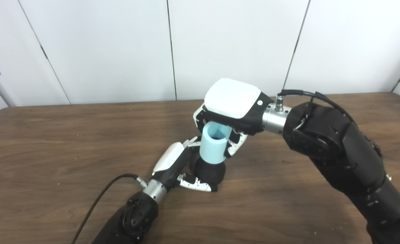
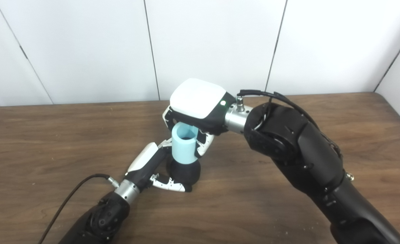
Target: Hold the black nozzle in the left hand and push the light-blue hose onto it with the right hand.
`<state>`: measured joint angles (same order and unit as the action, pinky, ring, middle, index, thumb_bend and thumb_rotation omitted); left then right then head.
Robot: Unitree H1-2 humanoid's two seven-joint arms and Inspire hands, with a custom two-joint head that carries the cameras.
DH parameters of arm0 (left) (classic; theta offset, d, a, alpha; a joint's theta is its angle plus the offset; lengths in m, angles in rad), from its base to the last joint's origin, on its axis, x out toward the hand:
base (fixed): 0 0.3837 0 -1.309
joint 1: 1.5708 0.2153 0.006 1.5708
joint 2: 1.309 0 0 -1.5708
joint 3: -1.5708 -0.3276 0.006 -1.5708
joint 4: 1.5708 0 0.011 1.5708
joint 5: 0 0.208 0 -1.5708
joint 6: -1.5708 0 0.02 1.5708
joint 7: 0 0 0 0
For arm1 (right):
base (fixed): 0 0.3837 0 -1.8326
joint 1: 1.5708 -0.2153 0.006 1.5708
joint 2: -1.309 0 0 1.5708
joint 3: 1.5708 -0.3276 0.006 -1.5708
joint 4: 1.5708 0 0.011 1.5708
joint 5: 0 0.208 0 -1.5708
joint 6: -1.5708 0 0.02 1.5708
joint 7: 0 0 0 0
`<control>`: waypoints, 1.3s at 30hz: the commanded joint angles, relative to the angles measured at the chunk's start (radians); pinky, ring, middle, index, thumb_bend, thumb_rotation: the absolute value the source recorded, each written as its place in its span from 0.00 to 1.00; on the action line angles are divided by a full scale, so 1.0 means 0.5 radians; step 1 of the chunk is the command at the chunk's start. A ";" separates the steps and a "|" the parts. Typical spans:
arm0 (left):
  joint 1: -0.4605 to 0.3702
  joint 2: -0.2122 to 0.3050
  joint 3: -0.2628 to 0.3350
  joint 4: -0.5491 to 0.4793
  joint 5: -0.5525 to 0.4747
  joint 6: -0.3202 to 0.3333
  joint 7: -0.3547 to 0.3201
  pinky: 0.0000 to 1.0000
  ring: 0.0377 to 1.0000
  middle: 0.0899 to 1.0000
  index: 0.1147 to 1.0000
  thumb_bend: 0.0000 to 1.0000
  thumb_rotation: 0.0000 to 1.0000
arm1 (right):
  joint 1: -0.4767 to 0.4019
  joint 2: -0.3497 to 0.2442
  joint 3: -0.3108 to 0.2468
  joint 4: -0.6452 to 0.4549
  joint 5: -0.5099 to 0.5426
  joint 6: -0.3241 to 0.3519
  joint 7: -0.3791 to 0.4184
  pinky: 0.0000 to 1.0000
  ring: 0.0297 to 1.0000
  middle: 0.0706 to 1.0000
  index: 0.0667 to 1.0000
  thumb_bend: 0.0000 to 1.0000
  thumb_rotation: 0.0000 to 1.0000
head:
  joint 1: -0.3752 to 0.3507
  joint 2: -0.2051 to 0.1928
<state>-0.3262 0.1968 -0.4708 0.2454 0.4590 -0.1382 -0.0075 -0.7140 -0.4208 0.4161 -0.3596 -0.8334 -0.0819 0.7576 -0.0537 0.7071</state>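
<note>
The black nozzle (image 1: 210,172) stands upright on the wooden table (image 1: 50,142), near its middle. My left hand (image 1: 172,162) is shut on it, thumb wrapped round the front of its base. The light-blue hose (image 1: 214,142), a short open-topped tube, sits upright on top of the nozzle, its lower end over the nozzle's top. My right hand (image 1: 232,108) reaches in from the right and is shut on the hose from above and behind, fingers on both sides of it. The joint between hose and nozzle is partly hidden by the fingers.
A black cable (image 1: 98,200) runs from my left wrist across the table toward the near edge. White wall panels (image 1: 118,51) stand right behind the table's far edge. My bulky right forearm (image 1: 339,149) hangs over the table's right half.
</note>
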 commanded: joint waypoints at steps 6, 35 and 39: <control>0.318 -0.003 -0.120 0.197 0.085 0.041 -0.084 1.00 0.96 0.79 0.42 0.50 0.08 | -0.047 -0.056 -0.060 -0.036 0.058 0.009 0.059 0.45 0.52 0.56 0.46 0.52 0.14 | -0.001 0.003; 0.323 -0.005 -0.122 0.189 0.087 0.058 -0.095 1.00 0.96 0.79 0.42 0.50 0.08 | 0.036 0.003 -0.188 -0.154 0.073 -0.166 -0.146 0.99 0.97 0.97 0.89 0.99 0.57 | -0.002 0.013; 0.324 -0.004 -0.122 0.182 0.084 0.062 -0.100 1.00 0.96 0.79 0.42 0.50 0.08 | 0.061 0.040 -0.229 -0.162 0.037 -0.083 -0.141 1.00 1.00 1.00 0.98 1.00 0.63 | -0.001 0.010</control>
<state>-0.3198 0.1947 -0.4734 0.2346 0.4590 -0.1318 -0.0136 -0.6417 -0.4095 0.3350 -0.3940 -0.8120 -0.1563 0.7053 -0.0537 0.7118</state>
